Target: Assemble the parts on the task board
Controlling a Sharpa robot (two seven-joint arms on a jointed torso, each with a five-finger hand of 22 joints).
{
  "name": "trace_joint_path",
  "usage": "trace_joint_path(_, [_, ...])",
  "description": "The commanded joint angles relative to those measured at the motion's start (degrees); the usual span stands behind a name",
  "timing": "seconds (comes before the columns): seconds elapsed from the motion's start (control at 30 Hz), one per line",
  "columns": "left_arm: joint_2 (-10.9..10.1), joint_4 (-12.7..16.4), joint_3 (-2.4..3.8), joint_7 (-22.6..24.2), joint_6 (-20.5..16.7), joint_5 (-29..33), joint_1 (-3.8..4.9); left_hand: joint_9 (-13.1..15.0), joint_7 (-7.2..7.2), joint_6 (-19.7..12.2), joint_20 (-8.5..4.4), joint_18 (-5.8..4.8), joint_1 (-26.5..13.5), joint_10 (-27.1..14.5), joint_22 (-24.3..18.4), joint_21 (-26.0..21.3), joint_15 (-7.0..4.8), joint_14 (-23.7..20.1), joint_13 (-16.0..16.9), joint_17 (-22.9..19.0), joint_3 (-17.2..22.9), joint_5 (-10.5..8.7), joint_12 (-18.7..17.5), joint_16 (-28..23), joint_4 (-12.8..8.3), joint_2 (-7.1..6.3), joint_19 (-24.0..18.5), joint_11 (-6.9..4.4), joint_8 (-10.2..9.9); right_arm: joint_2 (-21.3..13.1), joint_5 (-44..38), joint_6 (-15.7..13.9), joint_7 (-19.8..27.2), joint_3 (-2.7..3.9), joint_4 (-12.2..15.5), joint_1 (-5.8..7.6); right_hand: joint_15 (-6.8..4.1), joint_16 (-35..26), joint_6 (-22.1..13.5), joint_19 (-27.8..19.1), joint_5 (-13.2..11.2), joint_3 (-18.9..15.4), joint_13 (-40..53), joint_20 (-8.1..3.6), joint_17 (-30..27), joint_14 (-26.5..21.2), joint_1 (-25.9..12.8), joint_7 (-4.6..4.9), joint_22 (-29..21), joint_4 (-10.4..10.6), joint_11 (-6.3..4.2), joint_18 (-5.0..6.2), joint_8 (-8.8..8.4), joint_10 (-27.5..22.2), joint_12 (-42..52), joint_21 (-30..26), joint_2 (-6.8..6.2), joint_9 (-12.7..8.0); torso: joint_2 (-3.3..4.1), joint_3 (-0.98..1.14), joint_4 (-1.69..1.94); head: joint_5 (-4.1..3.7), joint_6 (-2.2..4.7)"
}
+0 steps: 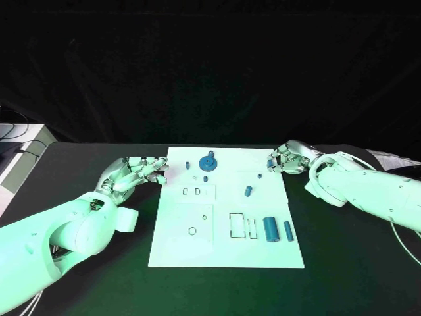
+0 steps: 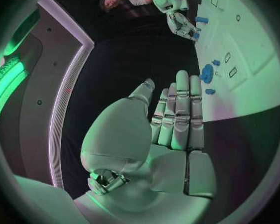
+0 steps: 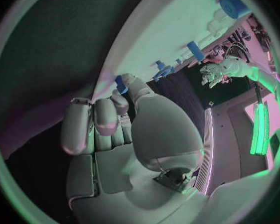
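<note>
1. The left hand (image 1: 139,172) is hovering beside the left edge of the task board (image 1: 177,247), near its far left corner. Its fingers (image 2: 180,109) are lying straight and close together, gripping nothing.
2. The right hand (image 1: 291,158) is hovering at the far right corner of the task board, with its fingers (image 3: 93,127) curling inward toward the palm. A small blue part (image 3: 121,84) is showing right at its fingertips in the right wrist view; whether the hand is pinching it cannot be told.
3. The blue gear (image 1: 208,162) is sitting near the far edge of the board, roughly at its middle.
4. A small blue peg is lying just in front of the gear, and one more is lying toward the left edge.
5. A short blue pin (image 1: 248,191) is lying right of the board's centre, tilted slightly.
6. A thick blue cylinder (image 1: 270,228) and a thinner blue rod (image 1: 288,230) are lying side by side near the right edge, toward the near end of the board.
7. Rectangular slots (image 1: 237,224) are lying just left of the cylinder.
</note>
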Motion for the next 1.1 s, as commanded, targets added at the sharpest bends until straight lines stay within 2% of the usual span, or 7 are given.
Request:
trace_joint_path(0.03, [0.07, 0.12, 0.04, 0.48, 0.58, -0.16, -0.03, -0.05, 0.01, -0.21, -0.04, -0.26, 0.15, -0.07, -0.06, 0.27, 0.0, -0.48, 0.07, 0.05, 0.36, -0.19, 0.07, 0.35, -0.02, -0.51, -0.31, 0.15, 0.0, 0.17, -0.32, 1.67, -0.23, -0.06, -0.08, -0.14, -0.16, 0.18, 0.67, 3.44, 0.29, 0.16, 0.11, 0.03, 0.09, 0.31, -0.01, -0.14, 9.99, 0.2, -0.29, 0.17, -0.19, 0.4, 0.31, 0.32, 0.87, -0.04, -0.01, 0.0, -0.05, 0.09, 0.03])
trace_joint_path(0.27, [0.0, 0.16, 0.05, 0.38, 0.53, -0.16, -0.03, -0.05, 0.06, -0.25, -0.02, -0.25, 0.15, -0.14, -0.07, 0.28, 0.01, -0.48, 0.07, 0.04, 0.4, -0.19, 0.08, 0.36, -0.04, -0.49, -0.33, 0.17, 0.01, 0.34, -0.16, 1.75, 0.0, -0.06, -0.07, -0.14, -0.57, 0.14, 3.08, 3.49, 0.57, 1.0, 0.63, -0.3, 0.1, 0.34, -0.49, -0.97, 10.03, -0.08, -0.81, 0.05, -0.02, 1.08, 0.86, 0.52, 2.12, -0.02, 0.01, 0.04, -0.11, 0.15, 0.0])
trace_joint_path(0.47, [-0.02, 0.19, 0.05, 0.33, 0.5, -0.16, -0.03, -0.05, 0.06, -0.25, -0.02, -0.24, 0.16, -0.17, -0.08, 0.31, 0.01, -0.47, 0.07, 0.04, 0.43, -0.2, 0.08, 0.37, -0.06, -0.47, -0.33, 0.19, 0.01, 0.46, 0.24, 1.18, 0.79, -0.06, 0.38, -0.14, -1.22, 0.14, 5.99, 3.51, 0.81, 2.13, 1.4, -0.88, 0.24, 0.42, -0.92, -2.14, 10.1, -0.66, -1.53, -0.19, 0.35, 2.07, 1.41, 0.82, 4.26, 0.01, 0.04, 0.07, -0.14, 0.14, -0.04])
trace_joint_path(0.6, [-0.03, 0.19, 0.05, 0.3, 0.49, -0.16, -0.03, -0.05, 0.13, -0.28, -0.01, -0.23, 0.18, -0.22, -0.08, 0.32, 0.01, -0.48, 0.07, 0.03, 0.46, -0.17, 0.07, 0.37, -0.09, -0.48, -0.33, 0.21, 0.0, 0.55, 0.22, -0.75, 0.46, -0.06, 0.82, -0.14, -1.43, -0.05, 6.7, 3.48, 1.13, 2.41, 1.65, -1.24, 0.17, 0.43, -1.42, -2.47, 10.05, -0.93, -1.77, -0.33, 0.27, 2.23, 0.99, 0.69, 5.61, 0.03, 0.05, 0.08, -0.14, 0.09, 0.01])
trace_joint_path(0.87, [-0.07, 0.17, 0.05, 0.24, 0.47, -0.16, -0.03, -0.05, 0.13, -0.28, -0.01, -0.23, 0.18, -0.22, -0.08, 0.32, 0.01, -0.48, 0.07, 0.03, 0.46, -0.17, 0.07, 0.37, -0.09, -0.48, -0.33, 0.21, 0.0, 0.44, -0.43, -5.89, -1.53, -0.05, 2.09, -0.14, -1.53, -0.22, 6.94, 3.53, 1.62, 2.77, 1.98, -1.42, 0.05, 0.49, -1.78, -2.57, 10.02, -1.28, -1.92, -0.36, 0.33, 2.49, 0.74, 0.62, 6.29, 0.04, 0.01, 0.07, -0.07, 0.2, 0.11])
trace_joint_path(1.0, [-0.14, 0.15, 0.05, 0.22, 0.45, -0.16, -0.03, -0.05, 0.16, -0.33, 0.0, -0.21, 0.22, -0.25, -0.09, 0.36, 0.02, -0.49, 0.07, 0.03, 0.54, -0.19, 0.09, 0.38, -0.15, -0.5, -0.36, 0.22, 0.01, 0.0, -0.75, -7.95, -2.86, 0.11, 3.85, 0.0, -1.52, -0.21, 6.93, 3.56, 1.7, 2.98, 2.18, -1.42, 0.05, 0.53, -1.92, -2.57, 10.04, -1.6, -1.93, -0.38, 0.33, 2.56, 0.67, 0.67, 6.32, 0.04, -0.04, 0.06, -0.12, 0.35, 0.1])
trace_joint_path(1.1, [-0.24, 0.15, 0.04, 0.19, 0.43, -0.16, -0.04, -0.05, 0.16, -0.33, 0.0, -0.21, 0.22, -0.25, -0.09, 0.36, 0.02, -0.49, 0.07, 0.03, 0.54, -0.19, 0.09, 0.38, -0.15, -0.5, -0.36, 0.22, 0.01, -0.36, -1.69, -8.54, -4.25, 0.26, 5.97, 0.64, -1.5, -0.2, 6.87, 3.58, 1.43, 2.94, 2.23, -1.41, 0.07, 0.53, -1.86, -2.47, 10.07, -2.02, -1.89, -0.39, 0.29, 2.51, 0.52, 0.76, 5.9, 0.04, -0.09, -0.01, -0.22, 0.41, 0.23])
